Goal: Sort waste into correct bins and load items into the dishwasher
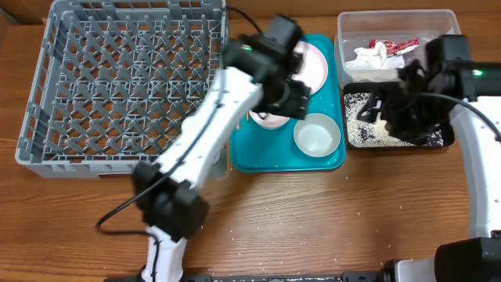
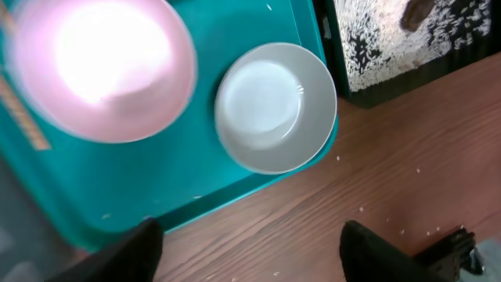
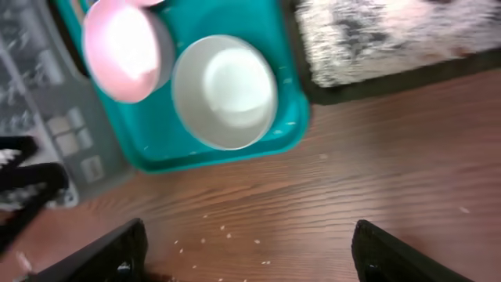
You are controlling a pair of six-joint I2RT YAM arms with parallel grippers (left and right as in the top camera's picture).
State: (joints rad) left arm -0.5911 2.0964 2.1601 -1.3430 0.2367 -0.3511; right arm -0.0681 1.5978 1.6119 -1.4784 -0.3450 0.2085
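My left gripper point(image 1: 294, 99) hangs open and empty over the teal tray point(image 1: 258, 153); its fingers point(image 2: 250, 229) frame bare table just past the tray's edge. A white bowl point(image 1: 317, 134) point(image 2: 274, 106) point(image 3: 225, 90) sits in the tray's near right corner, a second bowl point(image 2: 102, 66) point(image 3: 124, 47) beside it, and the flat plate point(image 1: 315, 64) behind. My right gripper point(image 1: 385, 111) point(image 3: 249, 227) is open and empty above the black tray point(image 1: 448, 141), which holds rice point(image 2: 376, 47) and a brown lump point(image 2: 419, 12). The clear tub point(image 1: 344, 31) holds the red wrapper point(image 1: 395, 45) and the napkin point(image 1: 370, 56).
The grey dish rack point(image 1: 39, 149) point(image 3: 31, 47) stands at the left, touching the teal tray. Loose rice grains point(image 3: 223, 231) lie on the wooden table in front of the tray. My left arm crosses over the rack's right corner.
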